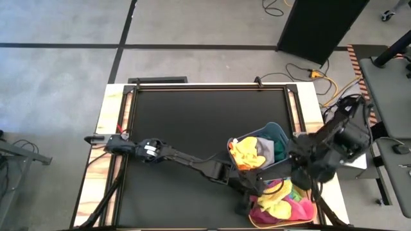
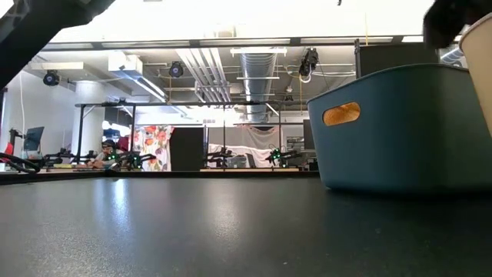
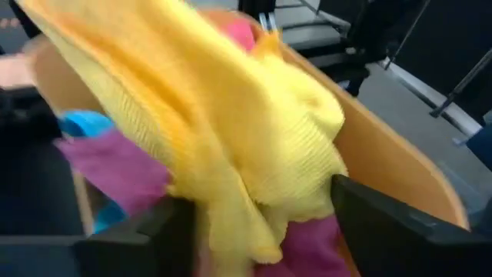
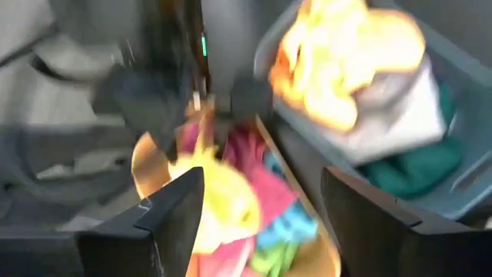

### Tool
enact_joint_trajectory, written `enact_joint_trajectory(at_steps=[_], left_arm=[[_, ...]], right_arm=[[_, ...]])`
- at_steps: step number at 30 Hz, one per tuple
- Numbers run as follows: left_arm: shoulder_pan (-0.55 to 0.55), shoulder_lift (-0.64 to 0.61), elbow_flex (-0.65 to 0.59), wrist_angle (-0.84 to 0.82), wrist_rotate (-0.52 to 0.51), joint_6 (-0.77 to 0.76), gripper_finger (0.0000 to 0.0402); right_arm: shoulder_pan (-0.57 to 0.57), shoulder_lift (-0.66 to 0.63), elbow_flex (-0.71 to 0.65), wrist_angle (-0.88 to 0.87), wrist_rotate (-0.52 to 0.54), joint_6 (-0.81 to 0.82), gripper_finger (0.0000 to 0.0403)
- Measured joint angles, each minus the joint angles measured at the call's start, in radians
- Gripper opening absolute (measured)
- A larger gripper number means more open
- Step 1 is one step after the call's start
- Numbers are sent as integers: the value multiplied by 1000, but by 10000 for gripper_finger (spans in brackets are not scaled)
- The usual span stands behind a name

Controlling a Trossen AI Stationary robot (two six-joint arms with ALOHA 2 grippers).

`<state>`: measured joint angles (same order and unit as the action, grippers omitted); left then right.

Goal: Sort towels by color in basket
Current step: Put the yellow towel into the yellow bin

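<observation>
While the left gripper (image 3: 261, 223) hung over the tan basket (image 1: 255, 217) with its fingers spread, a yellow towel (image 3: 231, 131) draped loosely between them, released or almost so. More towels, pink, magenta and blue, lay in that basket; yellow, grey and green ones lay in the blue basket (image 1: 277, 130) just beside it. The right gripper (image 4: 257, 208) waited above both, fingers apart and empty. Such cloth looked light, soft and limp, so I judged a pinch on a raised fold would hold best.

Both pincers, left (image 3: 261, 223) and right (image 4: 261, 208), spread wide.
</observation>
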<state>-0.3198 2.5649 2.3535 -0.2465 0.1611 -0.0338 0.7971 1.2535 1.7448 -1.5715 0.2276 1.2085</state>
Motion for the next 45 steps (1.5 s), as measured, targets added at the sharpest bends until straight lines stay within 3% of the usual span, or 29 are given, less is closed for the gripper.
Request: enact_joint_trajectory(at_steps=[7, 11, 14, 17, 21, 26, 30, 40, 45], left_arm=[[-1, -102, 2, -57, -22, 3, 289], [-2, -168, 2, -185, -24, 0, 285], [-7, -229, 0, -333, -66, 29, 280], [-18, -299, 0, -498, -174, 75, 276], [-28, -391, -5, -638, -305, 101, 272], [-41, -498, -7, -782, -411, 85, 269], [-67, -589, -7, -876, -475, 73, 269], [-123, -813, -27, -1005, -582, 69, 269], [-134, -961, -160, -1004, -570, 76, 269]], right_arm=[[132, 40, -132, 7, -19, 345, 268], [160, 87, -240, 19, -19, 697, 274], [161, 134, -321, 150, -29, 866, 276], [161, 198, -381, 366, -65, 900, 273], [158, 324, -436, 508, -98, 1025, 265], [125, 489, -450, 523, -216, 1043, 263], [107, 549, -471, 530, -314, 1018, 270], [89, 481, -470, 474, -398, 1077, 261], [64, 389, -390, 318, -402, 1072, 260]])
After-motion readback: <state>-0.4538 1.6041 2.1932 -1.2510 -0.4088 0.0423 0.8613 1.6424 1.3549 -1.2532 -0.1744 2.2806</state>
